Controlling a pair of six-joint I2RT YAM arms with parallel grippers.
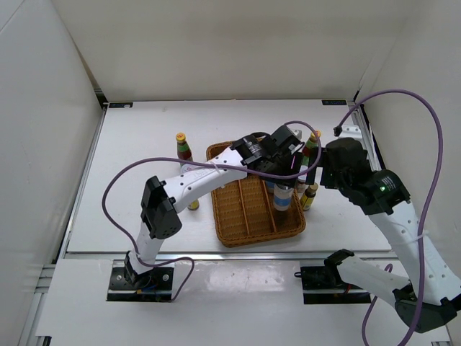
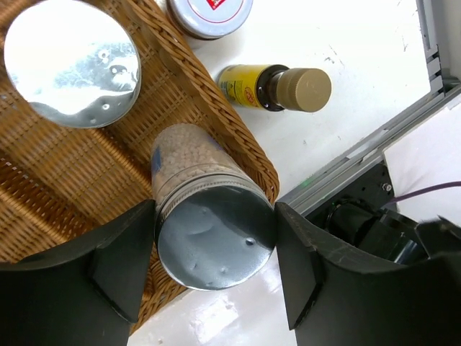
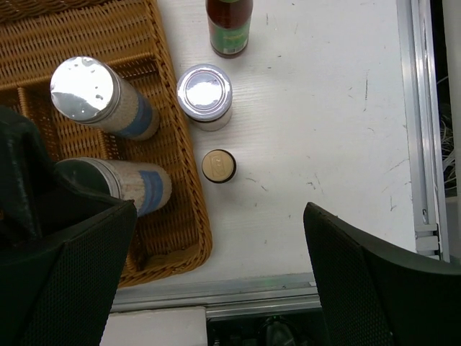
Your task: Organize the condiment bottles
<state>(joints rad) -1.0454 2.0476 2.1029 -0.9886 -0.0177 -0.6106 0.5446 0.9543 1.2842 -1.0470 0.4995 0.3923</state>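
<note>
Left wrist view: the left gripper (image 2: 213,249) pinches a silver-topped shaker (image 2: 205,209) in the wicker tray's (image 2: 216,122) right compartment, a second shaker (image 2: 72,61) farther in, brown bottle (image 2: 277,88) and jar (image 2: 210,13) just outside the right rim, right gripper (image 3: 220,216) spread wide.

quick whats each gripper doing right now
Left gripper: closed on the silver-topped shaker.
Right gripper: open, holding nothing.

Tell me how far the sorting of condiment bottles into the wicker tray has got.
Done: one silver-topped blue-and-white cylinder stands in the right compartment of the brown wicker tray. In hand: the left gripper grips a second such cylinder in that compartment, not yet released. Left: the white-lidded jar, small brown yellow-labelled bottle and tall green-labelled bottle on the table right of the tray, plus a tall yellow-capped bottle left of it.
</note>
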